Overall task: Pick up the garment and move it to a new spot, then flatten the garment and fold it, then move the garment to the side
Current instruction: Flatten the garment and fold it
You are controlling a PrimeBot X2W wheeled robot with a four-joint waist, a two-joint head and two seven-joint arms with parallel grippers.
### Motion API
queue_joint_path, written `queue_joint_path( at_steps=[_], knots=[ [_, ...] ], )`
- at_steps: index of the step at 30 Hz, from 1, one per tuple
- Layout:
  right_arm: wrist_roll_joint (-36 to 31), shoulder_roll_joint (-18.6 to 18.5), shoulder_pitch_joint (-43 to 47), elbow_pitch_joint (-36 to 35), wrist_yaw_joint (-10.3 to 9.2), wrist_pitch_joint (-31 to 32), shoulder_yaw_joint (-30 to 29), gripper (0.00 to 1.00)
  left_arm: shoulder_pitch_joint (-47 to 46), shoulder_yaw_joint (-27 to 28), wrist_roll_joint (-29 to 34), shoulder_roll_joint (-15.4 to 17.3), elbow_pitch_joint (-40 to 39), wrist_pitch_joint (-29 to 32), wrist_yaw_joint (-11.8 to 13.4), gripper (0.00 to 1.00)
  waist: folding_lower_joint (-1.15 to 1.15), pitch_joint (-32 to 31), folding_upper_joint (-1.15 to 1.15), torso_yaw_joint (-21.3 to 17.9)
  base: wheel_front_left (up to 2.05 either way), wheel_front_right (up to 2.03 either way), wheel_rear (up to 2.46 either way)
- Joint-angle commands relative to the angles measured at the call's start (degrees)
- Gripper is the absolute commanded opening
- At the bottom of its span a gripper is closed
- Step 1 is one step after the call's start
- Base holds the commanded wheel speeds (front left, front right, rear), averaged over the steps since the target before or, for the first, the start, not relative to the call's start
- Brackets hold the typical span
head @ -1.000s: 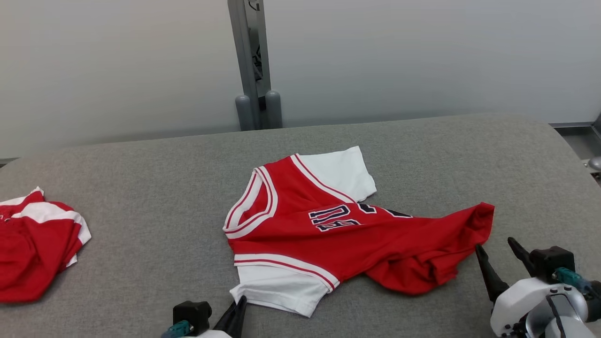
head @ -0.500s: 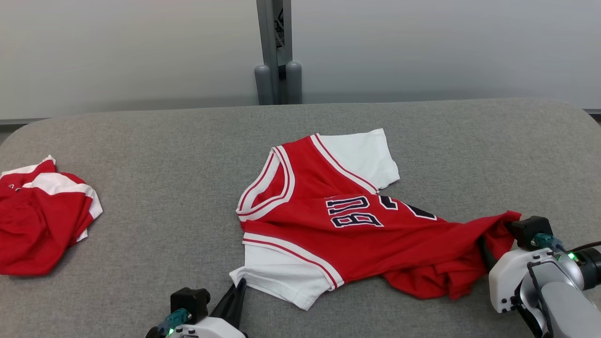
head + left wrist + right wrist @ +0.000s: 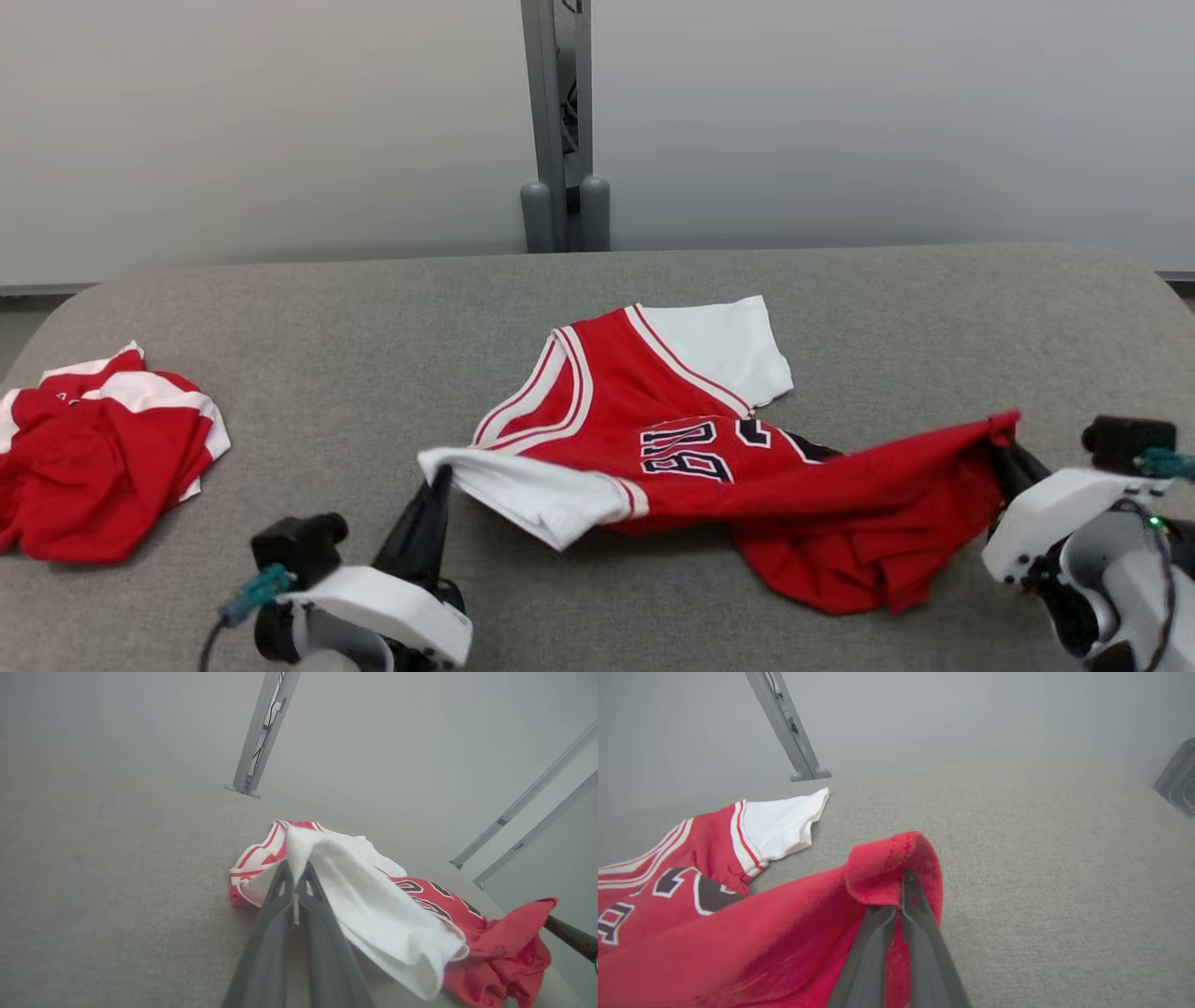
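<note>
The garment (image 3: 709,457) is a red jersey with white sleeves, striped trim and dark lettering, lying crumpled in the middle of the grey table (image 3: 840,299). My left gripper (image 3: 437,478) is shut on the near white sleeve (image 3: 373,910) and holds its tip off the table. At the right, my right gripper (image 3: 1006,450) is shut on the red hem corner (image 3: 896,868). The cloth between the two grips hangs partly lifted, while the far sleeve (image 3: 780,821) and collar rest on the table. In the left wrist view a dark finger of the other gripper (image 3: 570,940) enters from the right.
A second red and white garment (image 3: 103,448) lies bunched at the table's left edge. A grey post (image 3: 560,121) stands behind the table's far edge against a pale wall. Bare grey table stretches to the right and far side of the jersey.
My right gripper closed on the red hem corner. My left gripper lifted the white sleeve off the table. The head camera has also shifted.
</note>
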Motion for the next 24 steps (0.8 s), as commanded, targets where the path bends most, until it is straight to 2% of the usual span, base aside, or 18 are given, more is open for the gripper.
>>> queue_joint_path(
  at_steps=[1,4,8,13,17,24],
  knots=[
    [4.83,-2.00,0.97,-4.41,-0.02,2.30,0.05,0.00,-1.41,1.45,-1.33,1.51,-1.86,0.30,-0.64,0.00,0.00,-1.61,0.00,-0.55,0.00,0.00,0.00],
    [15.54,-6.51,3.31,-16.13,-0.02,8.67,-0.41,0.00,-3.57,4.05,-4.42,3.25,-6.71,2.79,-1.28,0.00,0.00,-3.09,0.00,-0.97,0.00,0.00,0.00],
    [24.61,-13.54,5.31,-29.29,-0.02,14.91,-2.69,0.00,-7.80,7.03,-7.52,6.48,-12.56,7.55,-1.27,0.00,0.00,-4.59,0.00,-1.21,0.00,0.00,0.00],
    [33.31,-17.95,4.43,-39.89,-0.02,21.10,-6.50,0.00,-15.01,9.16,-11.44,8.45,-17.55,14.21,-0.99,0.00,0.00,-5.63,0.00,-1.44,0.00,0.00,0.00],
    [36.81,-19.98,1.89,-44.15,-0.02,23.75,-8.96,0.00,-21.73,10.25,-13.61,9.77,-20.04,18.87,-0.70,0.00,0.00,-6.13,0.00,-1.69,0.00,0.00,0.00],
    [36.06,-21.62,-3.89,-45.00,-0.03,23.21,-11.27,0.00,-31.13,11.30,-11.62,12.12,-21.18,19.86,-0.11,0.00,0.00,-6.94,0.00,-2.00,0.00,0.00,0.00]
  ],
)
